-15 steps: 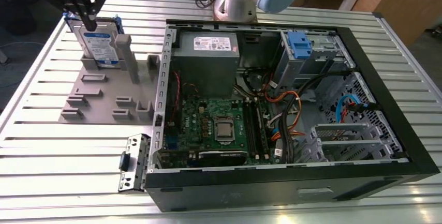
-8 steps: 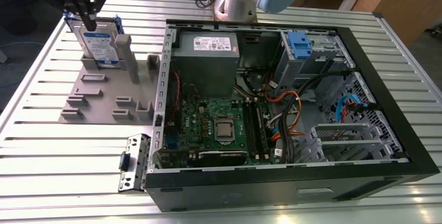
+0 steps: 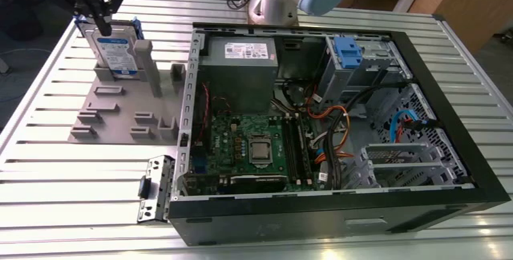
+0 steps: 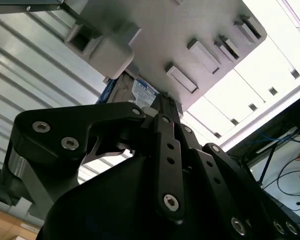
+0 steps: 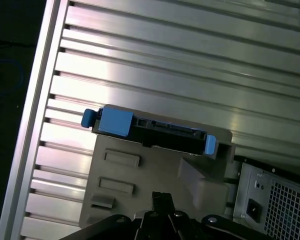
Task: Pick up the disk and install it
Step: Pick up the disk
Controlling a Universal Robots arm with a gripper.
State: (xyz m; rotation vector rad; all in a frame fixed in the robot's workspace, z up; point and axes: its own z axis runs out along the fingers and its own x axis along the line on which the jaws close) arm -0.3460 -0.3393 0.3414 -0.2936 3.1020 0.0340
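The disk stands on edge in a slot at the far end of the grey holder, on the table to the exterior view's left of the open computer case. The gripper hangs just over the disk's top edge, its fingers drawn together on nothing. In the first wrist view that edge runs crosswise just beyond the tips.

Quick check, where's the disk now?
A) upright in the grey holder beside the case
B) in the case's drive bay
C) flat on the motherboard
A: the disk stands on edge in the grey holder, at the exterior view's left of the case, with the gripper at its top.
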